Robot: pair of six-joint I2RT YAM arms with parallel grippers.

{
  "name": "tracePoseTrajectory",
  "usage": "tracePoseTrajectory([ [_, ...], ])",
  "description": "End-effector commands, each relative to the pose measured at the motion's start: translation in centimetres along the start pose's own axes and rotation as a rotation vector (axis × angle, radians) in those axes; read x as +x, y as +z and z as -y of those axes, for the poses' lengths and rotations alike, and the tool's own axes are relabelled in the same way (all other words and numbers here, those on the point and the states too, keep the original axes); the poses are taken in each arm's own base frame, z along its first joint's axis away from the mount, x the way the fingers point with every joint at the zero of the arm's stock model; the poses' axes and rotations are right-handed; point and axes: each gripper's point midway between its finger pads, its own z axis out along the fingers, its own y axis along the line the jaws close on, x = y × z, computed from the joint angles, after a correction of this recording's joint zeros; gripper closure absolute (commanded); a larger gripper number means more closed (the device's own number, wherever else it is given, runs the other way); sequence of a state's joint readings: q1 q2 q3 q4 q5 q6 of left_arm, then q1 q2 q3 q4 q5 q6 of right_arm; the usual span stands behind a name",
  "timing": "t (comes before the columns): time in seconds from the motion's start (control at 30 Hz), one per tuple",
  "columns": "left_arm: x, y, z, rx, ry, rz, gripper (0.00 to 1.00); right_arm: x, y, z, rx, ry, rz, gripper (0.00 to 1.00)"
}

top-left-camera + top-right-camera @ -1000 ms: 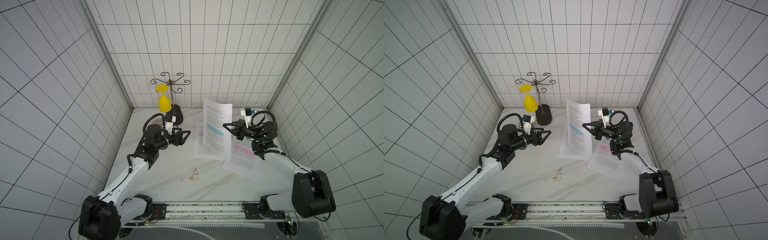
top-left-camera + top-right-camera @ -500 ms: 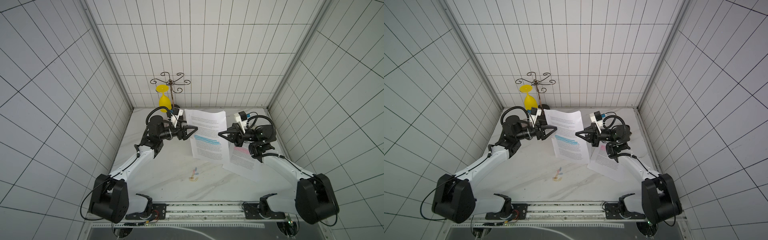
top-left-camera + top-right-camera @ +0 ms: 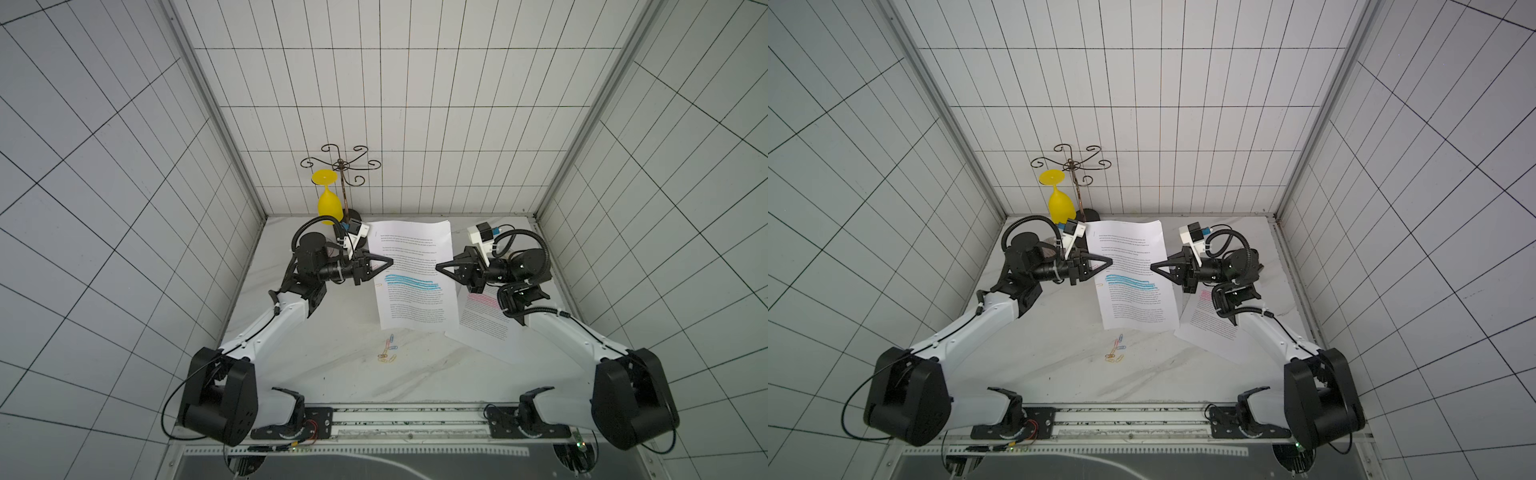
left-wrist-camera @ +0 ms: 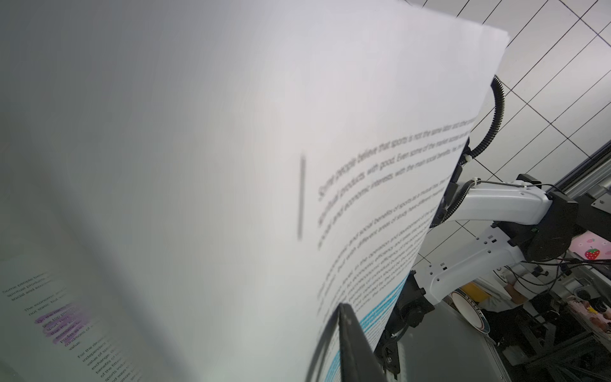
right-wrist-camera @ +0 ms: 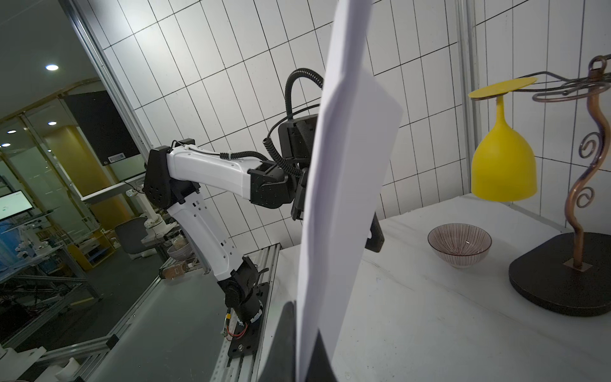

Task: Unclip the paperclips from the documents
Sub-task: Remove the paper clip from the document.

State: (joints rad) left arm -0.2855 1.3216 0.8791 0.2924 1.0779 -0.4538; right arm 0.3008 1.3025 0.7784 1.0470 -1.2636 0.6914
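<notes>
A white document with a blue highlighted band (image 3: 411,282) hangs in the air, facing up in both top views. My left gripper (image 3: 390,262) is closing on its left edge; in the left wrist view one finger (image 4: 350,347) lies on the page and the other is hidden behind it. My right gripper (image 3: 436,268) is shut on the right edge, with the sheets between its jaws (image 5: 305,330). An orange paperclip (image 3: 378,285) sits on the left edge just below my left gripper. A pink-banded document (image 3: 482,320) and a purple-banded one (image 4: 62,324) lie on the table.
Several loose paperclips (image 3: 387,351) lie on the marble table in front of the held sheets. A metal rack (image 3: 343,174) with a hanging yellow glass (image 3: 330,203) stands at the back left, its dark base (image 5: 562,281) beside a striped bowl (image 5: 459,244).
The held document has turned to face the top views more fully. The left arm has swung in from the left, and its jaws are closing on the document's left edge.
</notes>
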Motion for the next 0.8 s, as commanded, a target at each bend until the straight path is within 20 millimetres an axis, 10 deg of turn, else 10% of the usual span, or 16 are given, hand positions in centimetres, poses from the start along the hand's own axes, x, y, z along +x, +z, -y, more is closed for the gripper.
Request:
tracePoseTrajectory([
  [0.0, 0.0, -0.7, 0.2, -0.018, -0.001, 0.014, 0.79, -0.7, -0.3, 0.3, 0.023, -0.037, 0.016, 1.00],
  [0.77, 0.5, -2.4, -1.1, -0.095, -0.038, 0.037, 0.73, -0.7, -1.4, 1.2, 0.078, -0.041, 0.025, 1.00],
])
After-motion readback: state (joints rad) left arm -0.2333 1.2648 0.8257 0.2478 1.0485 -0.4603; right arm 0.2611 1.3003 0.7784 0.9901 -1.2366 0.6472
